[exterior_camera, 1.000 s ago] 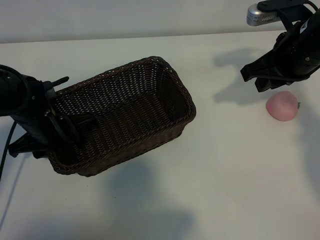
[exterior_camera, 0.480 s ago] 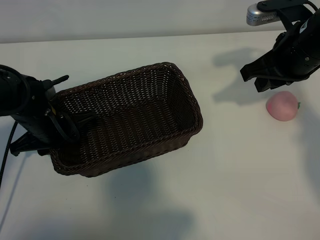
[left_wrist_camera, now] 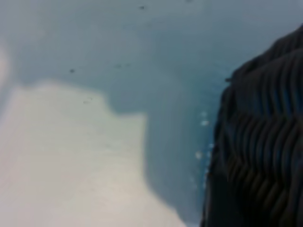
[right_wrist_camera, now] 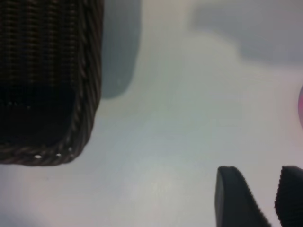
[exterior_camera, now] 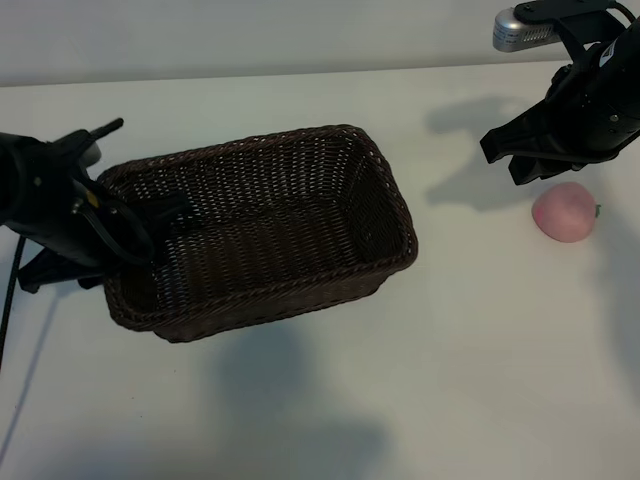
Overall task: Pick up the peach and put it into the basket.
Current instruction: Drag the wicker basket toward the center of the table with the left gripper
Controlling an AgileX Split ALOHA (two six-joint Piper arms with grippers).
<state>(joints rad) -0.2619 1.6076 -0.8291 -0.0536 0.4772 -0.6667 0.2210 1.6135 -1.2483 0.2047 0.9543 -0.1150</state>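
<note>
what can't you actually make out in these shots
- Left gripper: in the exterior view its fingertips merge with the dark weave at the basket's left end, so the grip cannot be read; the left wrist view shows only blurred wicker and table.
- Peach: in the right wrist view the frame edge cuts it to a pink sliver.
- Right gripper: all but its fingertips is cut off by the right wrist view's edge.
</note>
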